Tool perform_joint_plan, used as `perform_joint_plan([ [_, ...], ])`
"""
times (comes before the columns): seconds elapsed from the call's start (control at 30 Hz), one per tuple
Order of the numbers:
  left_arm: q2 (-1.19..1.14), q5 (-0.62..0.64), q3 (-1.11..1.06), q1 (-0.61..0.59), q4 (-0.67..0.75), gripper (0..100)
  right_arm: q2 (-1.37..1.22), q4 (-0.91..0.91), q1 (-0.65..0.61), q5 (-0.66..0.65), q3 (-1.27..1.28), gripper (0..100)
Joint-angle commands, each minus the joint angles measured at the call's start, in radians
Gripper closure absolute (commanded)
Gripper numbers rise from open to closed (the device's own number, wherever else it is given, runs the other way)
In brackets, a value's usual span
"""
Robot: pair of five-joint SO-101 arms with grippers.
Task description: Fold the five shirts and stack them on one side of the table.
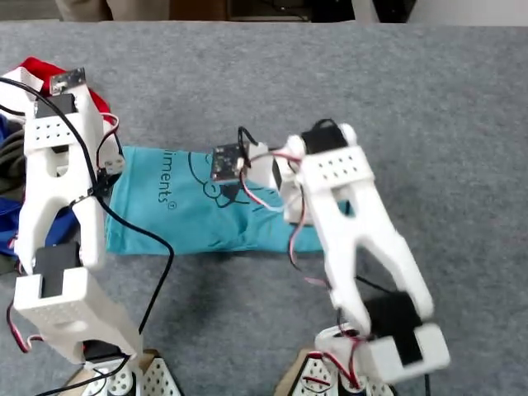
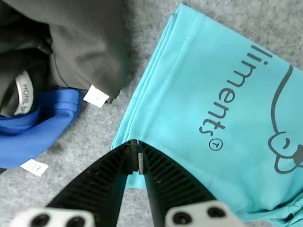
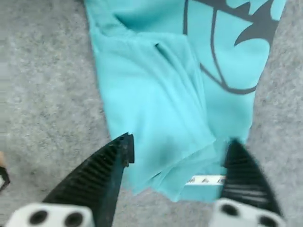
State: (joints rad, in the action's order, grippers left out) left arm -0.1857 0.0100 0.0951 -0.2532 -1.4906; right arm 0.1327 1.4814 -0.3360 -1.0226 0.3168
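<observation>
The left arm point(image 1: 49, 190) rises from its base at the near edge of the table point(image 1: 412, 99), stretches away along the left side and bends down at the wrist. This brings the left gripper point(image 2: 136, 158) to the short end of the teal shirt point(image 1: 190, 214). Its two black ribbed fingers point(image 2: 109, 177) are pressed tip to tip with no gap between them, right over the corner hem of the shirt. I cannot tell whether any cloth is caught between them. Just off to the side of this gripper lies a loose heap of other clothes: a black shirt point(image 2: 85, 42) with a white tag, a blue shirt point(image 2: 33, 132) under it, and a red shirt point(image 1: 41, 70) at the far end of the heap, beyond the arm's elbow.

The right arm point(image 1: 355, 214) leans in from its base over the shirt's other end, wrist turned downward. The right gripper point(image 3: 180, 146) is spread wide and holds nothing. The folded, layered end of the teal shirt point(image 3: 156, 94) lies on the table between its fingers point(image 3: 109, 165), with a small white label point(image 3: 206, 179) peeking out of the fold near one finger.

The teal shirt is folded into a long strip that lies flat between the two grippers, printed side up. A black cable point(image 1: 157, 247) from the left arm trails across its near edge.
</observation>
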Motion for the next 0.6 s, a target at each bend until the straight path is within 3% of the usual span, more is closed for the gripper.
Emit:
perform_joint_plan([
  [0.0,0.064,-0.028,-0.021,-0.008,0.003,98,0.142,-0.035,-0.018,0.057,0.111,99.8],
  [0.07,0.070,-0.032,-0.034,-0.009,0.003,98,0.156,-0.077,-0.013,0.094,0.157,96.1],
  [0.27,0.077,-0.029,-0.028,-0.048,-0.003,97,0.094,-0.181,0.088,0.209,0.180,99.2],
  [0.43,0.102,-0.005,-0.034,-0.064,-0.008,85,0.044,-0.288,0.142,0.311,0.180,99.3],
  [0.57,0.096,-0.008,-0.029,-0.061,0.002,81,0.041,-0.388,0.202,0.396,0.180,99.3],
])
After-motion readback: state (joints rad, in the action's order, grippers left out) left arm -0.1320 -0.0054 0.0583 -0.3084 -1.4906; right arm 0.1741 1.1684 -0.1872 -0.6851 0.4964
